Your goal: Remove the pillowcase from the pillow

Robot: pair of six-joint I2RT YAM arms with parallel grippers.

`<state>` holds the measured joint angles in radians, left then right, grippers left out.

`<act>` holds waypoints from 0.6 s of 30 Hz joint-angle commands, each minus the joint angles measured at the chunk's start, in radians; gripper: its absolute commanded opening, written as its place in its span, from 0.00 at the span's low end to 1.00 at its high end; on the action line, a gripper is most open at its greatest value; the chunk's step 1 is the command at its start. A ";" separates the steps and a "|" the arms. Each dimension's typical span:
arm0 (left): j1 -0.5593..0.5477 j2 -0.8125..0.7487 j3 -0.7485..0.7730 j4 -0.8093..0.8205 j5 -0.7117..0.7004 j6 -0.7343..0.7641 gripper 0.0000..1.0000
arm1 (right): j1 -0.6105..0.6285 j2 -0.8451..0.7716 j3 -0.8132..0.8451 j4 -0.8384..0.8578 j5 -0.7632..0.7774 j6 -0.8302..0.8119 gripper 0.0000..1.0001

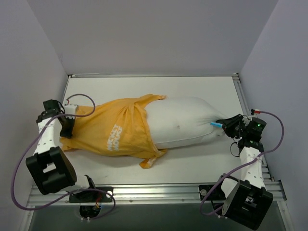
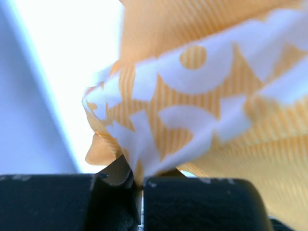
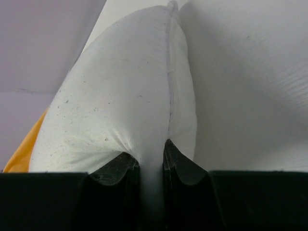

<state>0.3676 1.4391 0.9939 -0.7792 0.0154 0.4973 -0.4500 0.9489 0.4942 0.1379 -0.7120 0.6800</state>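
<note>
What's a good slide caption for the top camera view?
Left gripper pinches the orange pillowcase while right gripper holds the half-bared white pillow by its corner.

Clamping the bunched left end of the orange-yellow pillowcase [image 1: 113, 134] with the left gripper [image 1: 67, 127], fingers closed. Pinching the right corner of the white pillow [image 1: 185, 122], just beside its blue tag [image 1: 216, 124], with the right gripper [image 1: 225, 126]. Covering only the pillow's left part, showing white lettering [image 1: 116, 138] upward. Lying lengthwise across the white table [image 1: 192, 163].
</note>
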 commanded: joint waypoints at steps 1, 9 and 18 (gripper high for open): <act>0.111 -0.149 0.281 0.049 -0.155 0.136 0.02 | -0.122 0.005 0.087 0.086 0.141 0.009 0.00; 0.217 -0.117 0.544 0.032 -0.206 0.257 0.02 | -0.239 0.024 0.098 0.112 0.105 0.046 0.00; 0.221 0.000 0.686 0.129 -0.304 0.262 0.02 | -0.340 0.062 0.152 0.111 0.072 0.058 0.00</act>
<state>0.5392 1.4246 1.5799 -0.9001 -0.0639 0.6960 -0.7097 0.9966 0.5598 0.0952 -0.7979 0.7250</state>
